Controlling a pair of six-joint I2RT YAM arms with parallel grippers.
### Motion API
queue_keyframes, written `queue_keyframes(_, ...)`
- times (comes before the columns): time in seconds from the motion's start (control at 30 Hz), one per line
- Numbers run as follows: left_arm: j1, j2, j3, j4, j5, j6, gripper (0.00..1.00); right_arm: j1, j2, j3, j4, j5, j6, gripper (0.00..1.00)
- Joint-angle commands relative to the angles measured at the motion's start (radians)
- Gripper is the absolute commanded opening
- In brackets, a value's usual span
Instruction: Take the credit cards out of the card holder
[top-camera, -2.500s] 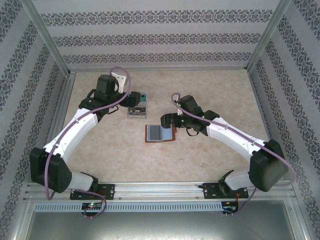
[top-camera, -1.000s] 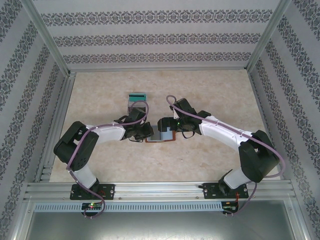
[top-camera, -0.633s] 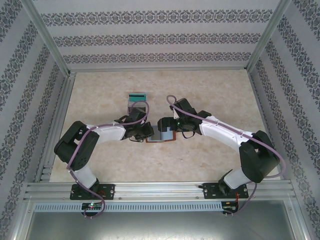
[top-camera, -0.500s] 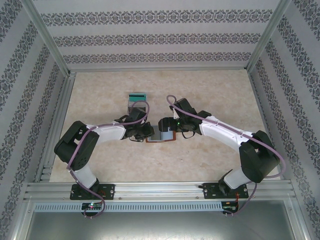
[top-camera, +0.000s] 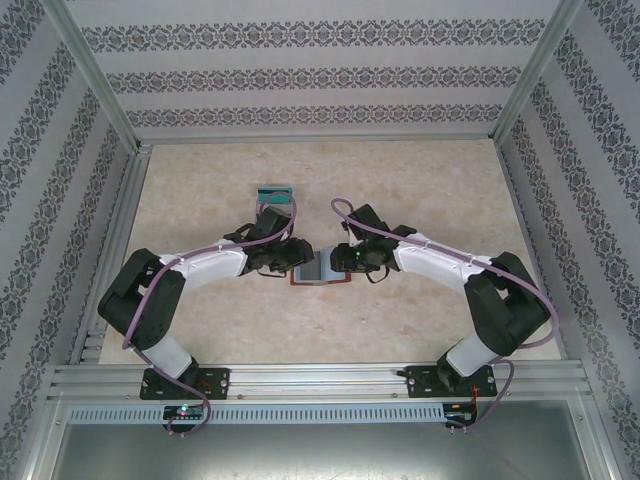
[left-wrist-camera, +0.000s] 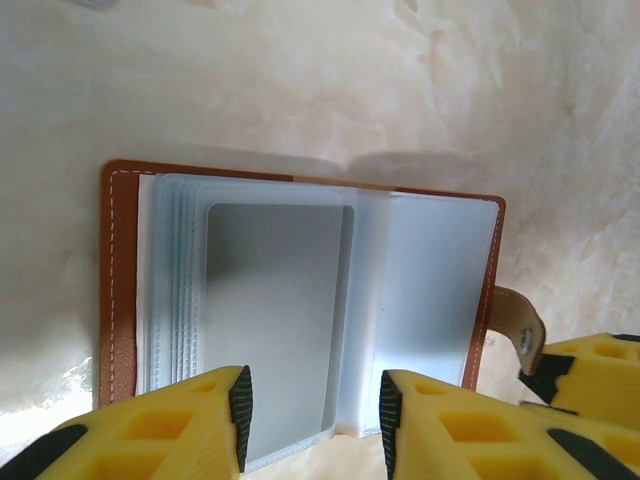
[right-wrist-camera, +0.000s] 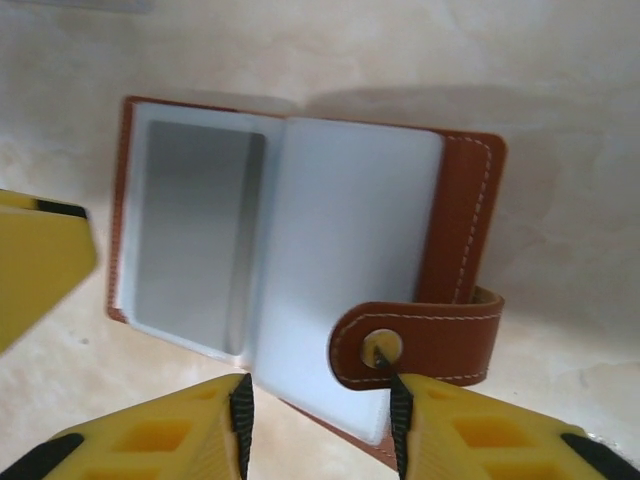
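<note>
The left gripper (left-wrist-camera: 315, 405) stands part-open. Its two yellow fingers (left-wrist-camera: 170, 425) sit either side of a clear sleeve's near edge, with a gap on both sides and nothing pinched. Straight ahead of these jaws lies the card holder (left-wrist-camera: 420, 300), spread open and flat on the table (left-wrist-camera: 300, 90) — a brown leather rim around a stack of frosted sleeves. A grey card (left-wrist-camera: 275, 310) sits in the top sleeve directly beyond the gap, its near end reaching in between the fingertips. Past the right-hand finger a leather strap (left-wrist-camera: 515, 325) sticks out from the holder's edge, and just beyond it is a yellow finger of the other arm.

The right gripper (right-wrist-camera: 320, 415) is likewise part-open with nothing clamped. The near edge of a blank sleeve page lies between its fingertips. Its right-hand fingertip is at the snap (right-wrist-camera: 383, 348) of the strap, folded over the page here — whether it touches, I cannot tell.

From above, the two grippers face each other across the holder, one at each end. Farther out behind the left gripper stands a clear box (top-camera: 275, 207) with a teal card (top-camera: 272, 189), well apart from the holder.
</note>
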Motion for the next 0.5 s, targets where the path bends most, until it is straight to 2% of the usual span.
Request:
queue_keyframes(0.0,-0.014,0.004,0.002,-0.024,0.001,-0.005,0.41,-0.019,0.018,-0.023,-0.024,0.053,-0.010,0.36)
queue_keyframes(0.13,-0.014,0.018,0.007,-0.035,0.001,-0.002,0.41,-0.031,0.041,-0.042,-0.005,0.038,-0.017,0.29)
queue_keyframes(0.47,-0.015,0.058,0.029,-0.080,-0.010,0.013,0.41,-0.027,0.089,-0.040,0.006,0.027,-0.023,0.27)
